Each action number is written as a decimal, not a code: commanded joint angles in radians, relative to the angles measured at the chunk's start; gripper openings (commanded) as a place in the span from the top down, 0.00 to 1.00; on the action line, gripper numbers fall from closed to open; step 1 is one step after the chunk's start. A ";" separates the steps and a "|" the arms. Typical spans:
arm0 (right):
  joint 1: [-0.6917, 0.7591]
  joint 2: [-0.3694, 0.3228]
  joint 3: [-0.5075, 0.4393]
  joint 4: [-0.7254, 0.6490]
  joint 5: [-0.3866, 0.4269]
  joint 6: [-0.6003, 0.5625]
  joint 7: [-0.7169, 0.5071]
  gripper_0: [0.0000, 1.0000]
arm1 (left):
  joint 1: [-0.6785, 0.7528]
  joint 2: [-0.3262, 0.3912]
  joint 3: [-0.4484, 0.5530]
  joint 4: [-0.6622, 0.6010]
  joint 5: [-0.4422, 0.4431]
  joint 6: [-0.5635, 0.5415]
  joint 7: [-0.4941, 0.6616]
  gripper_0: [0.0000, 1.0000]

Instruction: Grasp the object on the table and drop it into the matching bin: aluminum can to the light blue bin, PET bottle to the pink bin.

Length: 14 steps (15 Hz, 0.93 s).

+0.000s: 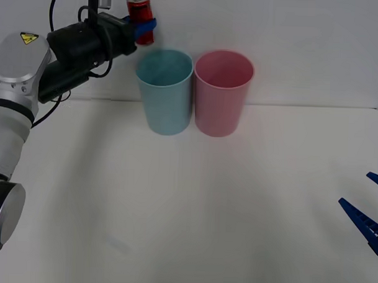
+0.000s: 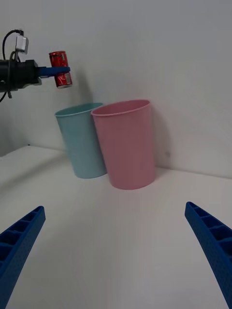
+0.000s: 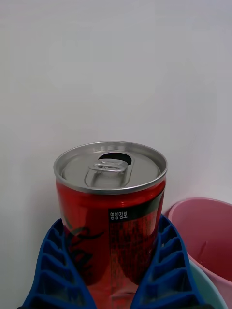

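A black band on the aluminum can (image 3: 111,227) is showing the Korean text "영양정보"; a yellow warning triangle sticker (image 1: 28,38) is sitting on the left arm's housing.

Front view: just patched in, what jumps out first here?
The left gripper holds the red can upright in the air, above and just left of the light blue bin. The pink bin stands touching it on the white table. The right gripper waits open, low at the right.
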 commanded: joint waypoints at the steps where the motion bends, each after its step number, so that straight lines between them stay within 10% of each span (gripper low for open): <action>1: 0.000 0.000 0.000 0.000 0.000 0.000 0.000 0.00 | -0.014 -0.009 -0.014 0.011 -0.006 0.010 -0.003 1.00; 9: 0.000 0.000 0.000 0.000 0.000 0.000 0.000 0.00 | -0.018 -0.036 -0.019 0.011 -0.029 0.010 -0.015 0.92; 10: 0.000 0.000 0.000 0.000 0.000 0.000 0.000 0.00 | -0.018 -0.038 -0.019 0.012 -0.029 0.010 -0.017 0.72; 11: 0.000 0.000 0.000 0.000 0.000 0.000 0.000 0.00 | -0.018 -0.038 -0.019 0.011 -0.029 0.010 -0.020 0.10; 14: 0.000 0.000 0.000 0.000 0.000 0.000 0.000 0.00 | -0.018 -0.039 -0.019 0.012 -0.029 0.010 -0.027 0.00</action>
